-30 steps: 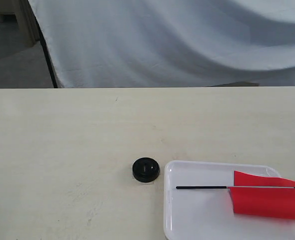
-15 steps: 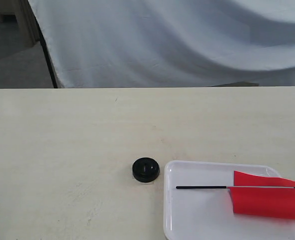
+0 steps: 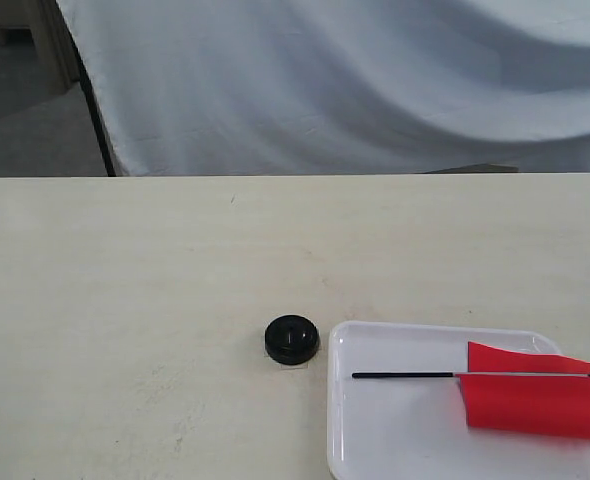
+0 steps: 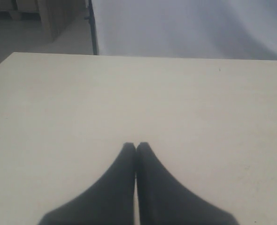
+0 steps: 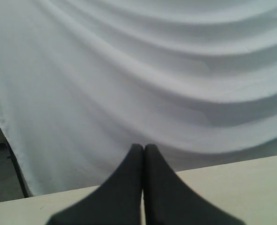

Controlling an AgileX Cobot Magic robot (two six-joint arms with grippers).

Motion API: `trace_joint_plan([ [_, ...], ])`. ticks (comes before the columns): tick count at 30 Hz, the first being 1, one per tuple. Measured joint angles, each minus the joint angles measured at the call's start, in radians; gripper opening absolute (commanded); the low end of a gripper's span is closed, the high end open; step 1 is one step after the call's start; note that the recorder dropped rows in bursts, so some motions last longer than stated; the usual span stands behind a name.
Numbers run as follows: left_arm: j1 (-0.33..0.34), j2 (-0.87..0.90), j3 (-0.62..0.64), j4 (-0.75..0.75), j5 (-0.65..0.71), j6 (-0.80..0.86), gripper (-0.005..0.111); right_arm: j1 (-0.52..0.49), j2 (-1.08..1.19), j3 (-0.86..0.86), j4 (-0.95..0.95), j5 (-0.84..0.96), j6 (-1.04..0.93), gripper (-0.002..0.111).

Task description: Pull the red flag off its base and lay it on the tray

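Observation:
The red flag [image 3: 537, 405] lies flat in the white tray [image 3: 395, 440] at the front right of the exterior view, its thin black pole [image 3: 405, 375] pointing left and its tip at the right. Just left of the tray the round black base [image 3: 292, 340] sits on the table, with nothing standing in it. Neither arm shows in the exterior view. My left gripper [image 4: 135, 146] is shut over bare tabletop with nothing between its fingers. My right gripper [image 5: 144, 147] is shut too, holding nothing, and faces the white cloth.
A pale wooden table [image 3: 135, 290] spreads wide to the left and behind the base. A white draped cloth [image 3: 355, 80] hangs along its far edge. The tray runs past the frame's lower right corner.

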Motion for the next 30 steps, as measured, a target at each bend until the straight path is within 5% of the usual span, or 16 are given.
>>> trace_joint_plan([
  [14,0.000,0.000,0.000,0.000,0.000,0.000,0.000,0.000,-0.002,0.319,0.014,-0.201,-0.044,0.000],
  [30,0.000,0.000,0.000,0.000,0.000,0.000,0.000,0.000,-0.002,0.341,0.031,-0.159,-0.168,0.000],
])
